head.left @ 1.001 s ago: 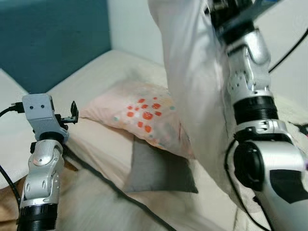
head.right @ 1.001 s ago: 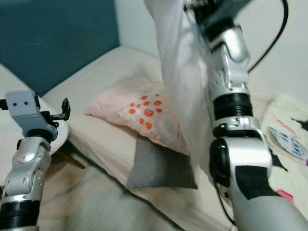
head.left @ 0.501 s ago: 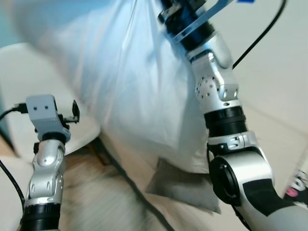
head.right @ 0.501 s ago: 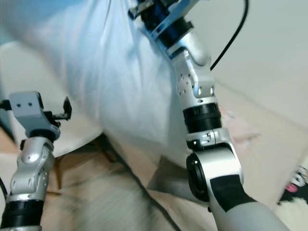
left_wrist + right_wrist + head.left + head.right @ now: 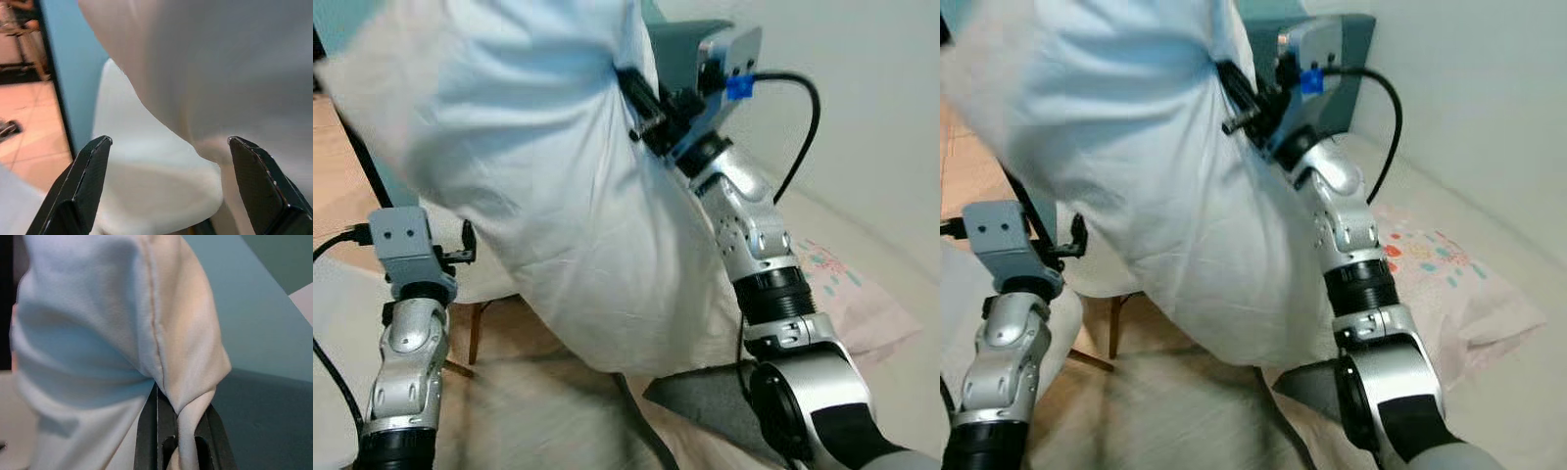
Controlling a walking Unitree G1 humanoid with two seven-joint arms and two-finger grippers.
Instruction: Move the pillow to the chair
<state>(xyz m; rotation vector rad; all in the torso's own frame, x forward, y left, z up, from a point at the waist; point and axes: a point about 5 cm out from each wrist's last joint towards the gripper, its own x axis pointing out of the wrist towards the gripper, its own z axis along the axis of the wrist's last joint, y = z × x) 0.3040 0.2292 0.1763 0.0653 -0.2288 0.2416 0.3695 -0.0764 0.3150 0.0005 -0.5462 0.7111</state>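
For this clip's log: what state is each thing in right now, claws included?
white pillow: lifted off the bed, hanging, edge pinched
right claw: shut on the white pillow's seam, raised high
left claw: open, holding nothing, facing the chair
white chair: seat bare, under the pillow
patterned pillow: lying flat on the bed

You see the plain white pillow (image 5: 548, 186) hanging bunched above the white chair (image 5: 146, 196), apparently not touching it.
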